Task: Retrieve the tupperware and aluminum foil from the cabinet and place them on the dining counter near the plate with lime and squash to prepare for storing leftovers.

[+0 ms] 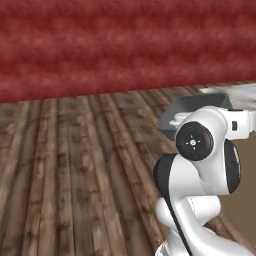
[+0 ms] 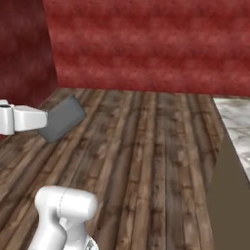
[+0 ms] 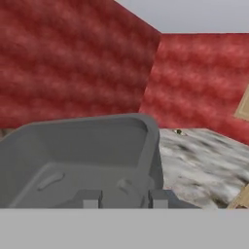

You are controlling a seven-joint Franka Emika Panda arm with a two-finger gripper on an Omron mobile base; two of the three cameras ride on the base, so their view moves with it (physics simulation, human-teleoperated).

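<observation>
**Tupperware carried in the air beside the dining counter**

The tupperware, a dark grey tub, hangs above the wooden plank floor, clear of any surface, tilted in the right base view. The gripper is clamped on its near rim, one finger inside the wall. Beyond the tub lies the marbled dining counter. A red wall stands behind both.

Tupperware at arm's end, up off floor; tabletop to right of it; wall behind both.
</observation>
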